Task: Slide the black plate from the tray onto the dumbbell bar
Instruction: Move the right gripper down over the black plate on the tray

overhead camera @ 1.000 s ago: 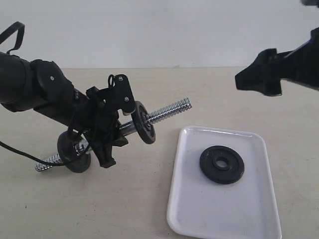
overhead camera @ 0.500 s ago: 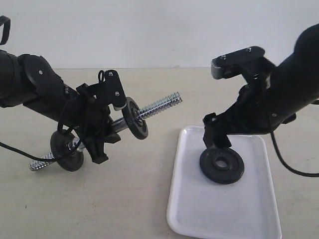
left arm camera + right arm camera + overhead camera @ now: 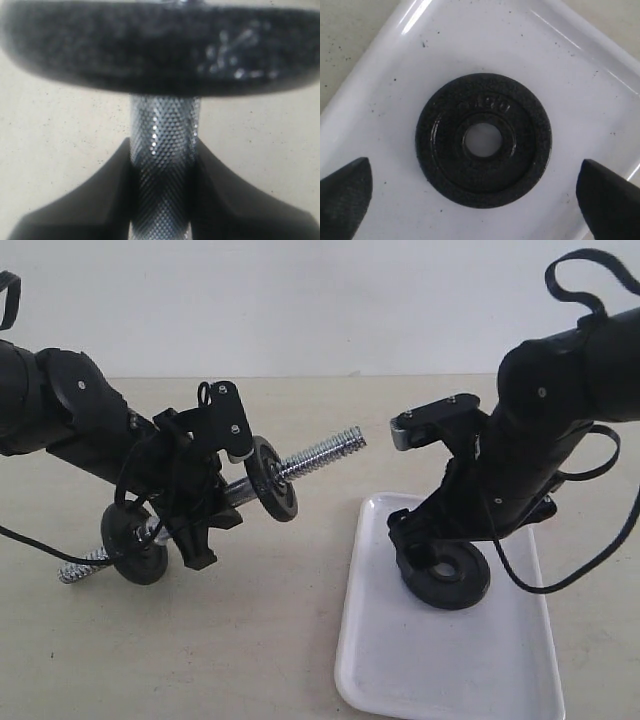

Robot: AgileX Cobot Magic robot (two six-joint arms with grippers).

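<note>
While the left gripper (image 3: 215,490) clamps the dumbbell bar (image 3: 320,455) by its knurled middle, the right gripper (image 3: 480,192) hangs spread wide over the black plate (image 3: 455,580).
The plate lies flat in the far half of the white tray (image 3: 440,670), on the right of the table (image 3: 250,640), with a finger on either side and neither touching it. The bar is tilted, its bare threaded end pointing right toward the tray. It carries a right-hand disc (image 3: 272,478) just beside the grip and a left-hand disc (image 3: 135,545) at its low left end.

Three black plates (image 3: 272,478) (image 3: 135,552) (image 3: 466,581), one tray (image 3: 440,660), one dumbbell bar (image 3: 322,452)
</note>
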